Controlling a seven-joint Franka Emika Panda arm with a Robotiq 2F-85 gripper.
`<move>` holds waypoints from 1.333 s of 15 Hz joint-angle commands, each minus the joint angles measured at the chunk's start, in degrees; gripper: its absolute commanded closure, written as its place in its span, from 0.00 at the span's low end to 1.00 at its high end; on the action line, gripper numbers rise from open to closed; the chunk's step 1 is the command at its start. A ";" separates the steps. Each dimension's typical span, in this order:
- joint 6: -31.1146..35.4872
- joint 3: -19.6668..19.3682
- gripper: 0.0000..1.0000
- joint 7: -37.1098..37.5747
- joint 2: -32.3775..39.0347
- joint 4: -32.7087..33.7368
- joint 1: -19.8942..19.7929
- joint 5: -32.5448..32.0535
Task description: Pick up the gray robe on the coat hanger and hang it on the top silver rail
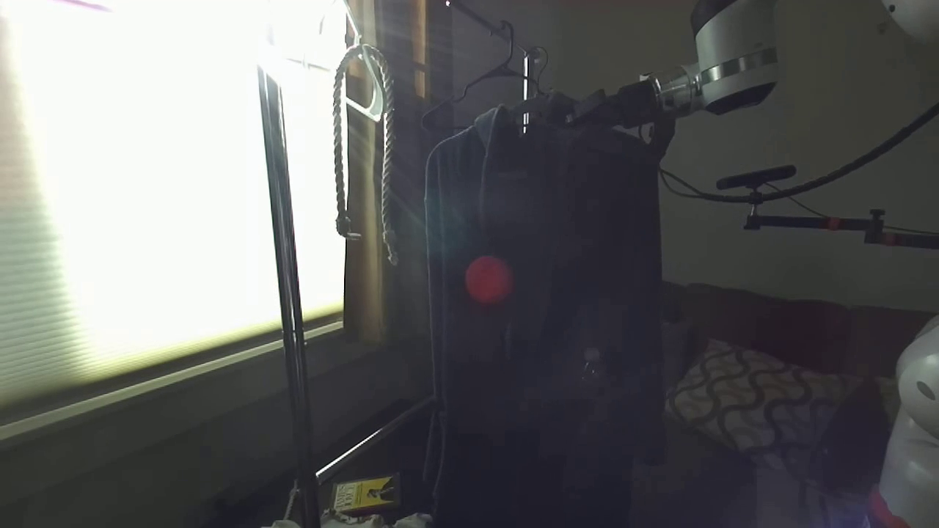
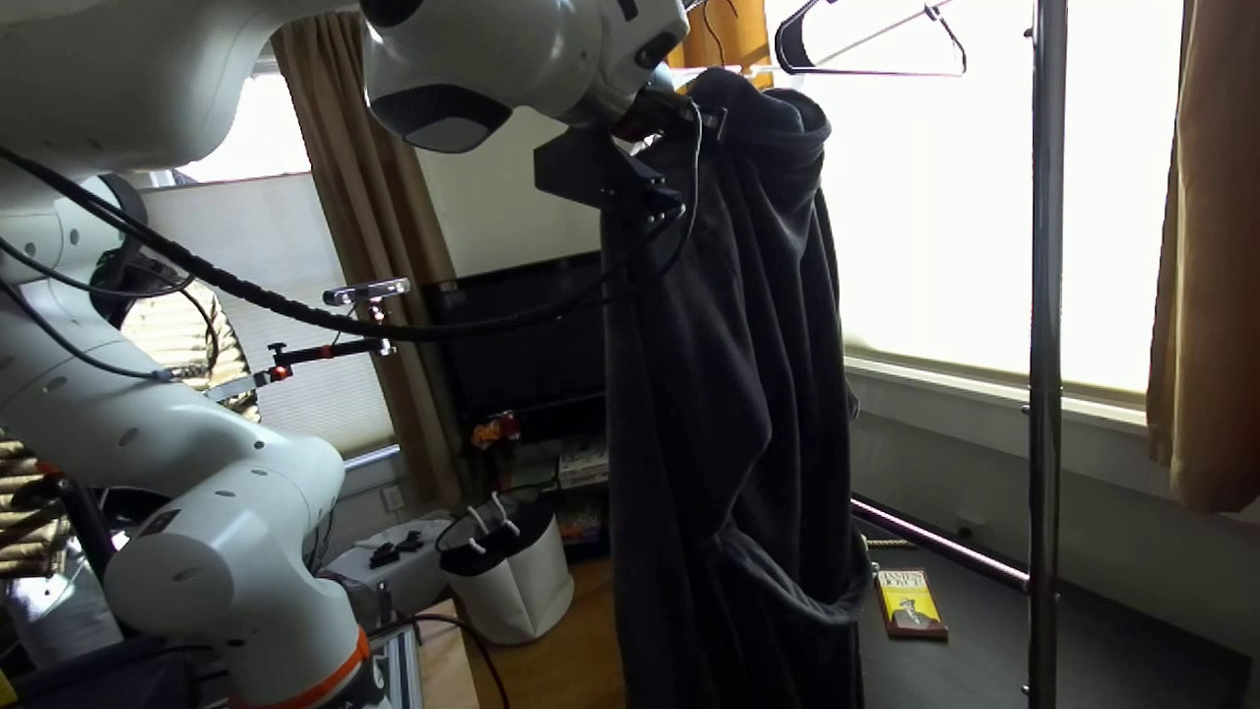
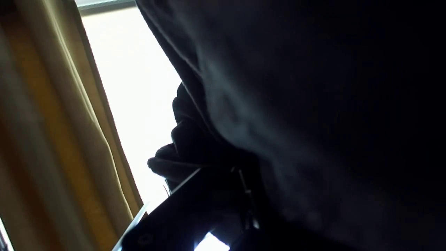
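The gray robe [image 1: 546, 293] hangs long and dark down the middle of the frame in both exterior views, its hood bunched at the top, its lower end running out of the picture. In the wrist view it fills the right side, nearly black. Of the coat hanger [image 1: 543, 70] only a thin dark hook shows above the collar (the cloth hides the rest). The top silver rail [image 1: 480, 23] slants through the upper middle, its end just beside that hook; whether they touch, I cannot tell. The pincer [image 2: 711, 124] reaches the collar, upper centre, but its tips are lost against the dark cloth, which it holds clenched.

A book [image 2: 908, 603], lower right in an exterior view, reads JAMES JOYCE across the top of a mostly yellow cover; it lies on a dark gray desk [image 2: 984, 660].

The arm [image 2: 197, 443] rises from the lower left, bends near the left edge and crosses the top, wrist tipped down toward the collar. A black cable [image 2: 394, 333] sags beneath it. Further out, a chrome post [image 2: 1045, 354] stands upright at the right, and a patterned cushion [image 1: 755, 400] sits lower right.
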 commanded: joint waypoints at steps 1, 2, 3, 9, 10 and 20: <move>1.60 -1.30 0.89 1.08 0.27 0.75 3.64 -1.85; 1.62 -1.00 0.89 1.46 0.73 1.32 4.47 -2.33; 1.59 -0.86 0.89 1.56 1.09 1.58 4.91 -2.56; 4.44 0.92 0.97 7.22 -2.19 -1.80 6.82 0.23; 5.33 1.41 0.97 7.48 -3.14 -2.18 7.72 1.31; 31.90 13.97 0.97 27.55 4.79 14.50 15.15 -1.03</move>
